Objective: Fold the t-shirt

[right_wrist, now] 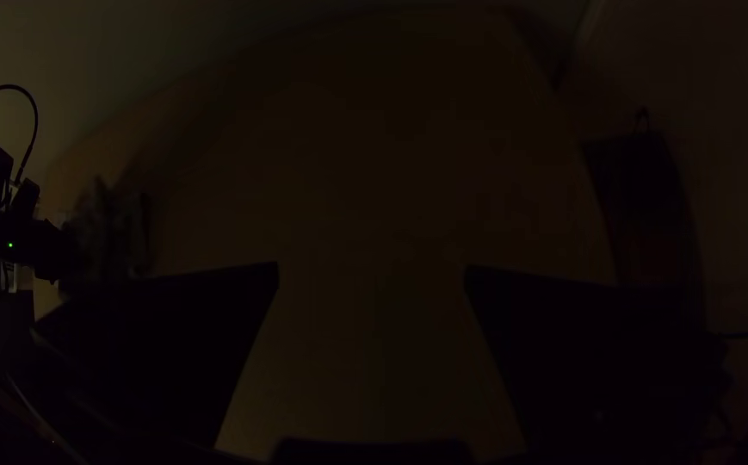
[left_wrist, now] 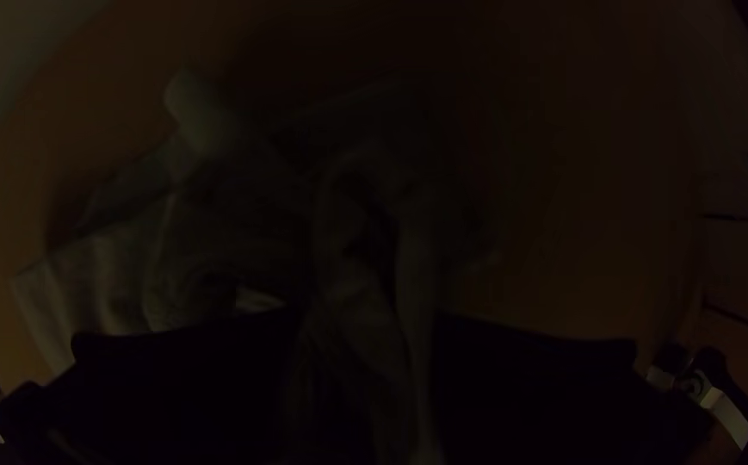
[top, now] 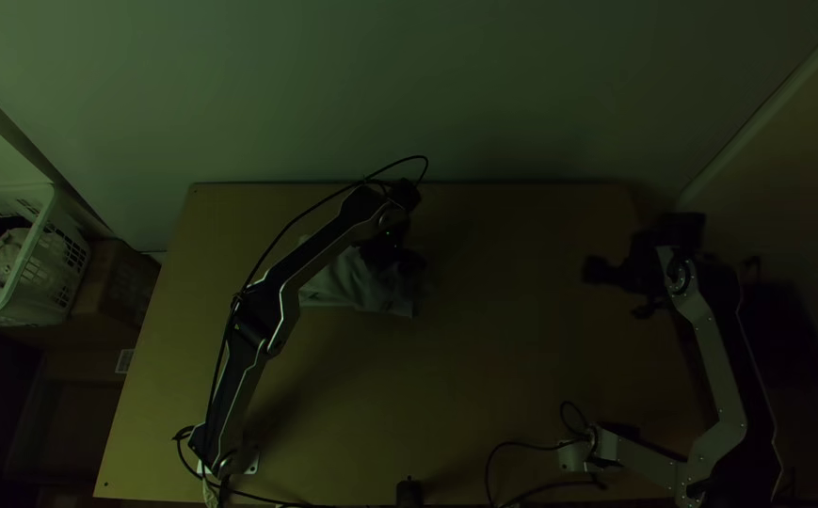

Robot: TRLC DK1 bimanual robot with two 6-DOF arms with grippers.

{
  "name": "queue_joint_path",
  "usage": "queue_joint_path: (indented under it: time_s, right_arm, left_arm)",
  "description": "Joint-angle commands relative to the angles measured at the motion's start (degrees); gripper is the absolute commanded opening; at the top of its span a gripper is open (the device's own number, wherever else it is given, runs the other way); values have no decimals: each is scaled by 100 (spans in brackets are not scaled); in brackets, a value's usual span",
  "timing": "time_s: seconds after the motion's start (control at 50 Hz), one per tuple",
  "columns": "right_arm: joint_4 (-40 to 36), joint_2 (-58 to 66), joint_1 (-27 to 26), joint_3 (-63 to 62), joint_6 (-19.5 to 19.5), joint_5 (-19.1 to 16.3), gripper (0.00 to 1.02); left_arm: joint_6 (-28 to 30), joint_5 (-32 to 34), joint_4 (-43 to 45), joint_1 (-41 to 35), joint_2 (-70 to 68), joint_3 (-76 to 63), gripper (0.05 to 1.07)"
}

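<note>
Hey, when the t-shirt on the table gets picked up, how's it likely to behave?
The t-shirt will probably flop and sag, since it lies bunched in soft, uneven folds. It should shift rather than roll, having no round, firm shape. Its loose creases may well slide open or refold when lifted, so the bundle probably won't keep its outline.

Bunched t-shirt (top: 357, 287) on wooden table (top: 484, 386)
</note>
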Motion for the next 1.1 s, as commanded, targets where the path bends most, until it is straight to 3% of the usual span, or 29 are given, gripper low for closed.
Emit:
queue_joint_path:
  time_s: [0.0,0.08,0.38,0.62,0.9,1.08]
  right_arm:
    - [84,-106,118,-225,16,-36,99]
    - [145,-106,189,-296,51,-36,99]
    - [224,-45,268,-287,87,-36,99]
    - [224,-80,312,-269,87,-36,99]
    - [418,-335,277,135,8,-18,99]
    - [453,-422,224,654,-344,131,99]
  left_arm:
    - [-220,141,179,-159,-44,194,103]
    - [-255,440,302,-195,-185,194,103]
    - [-501,2717,373,148,-660,185,103]
    - [-316,2725,364,254,-1002,150,103]
    - [35,2242,355,816,-1855,-281,103]
    - [185,2084,346,1502,-2585,-448,103]
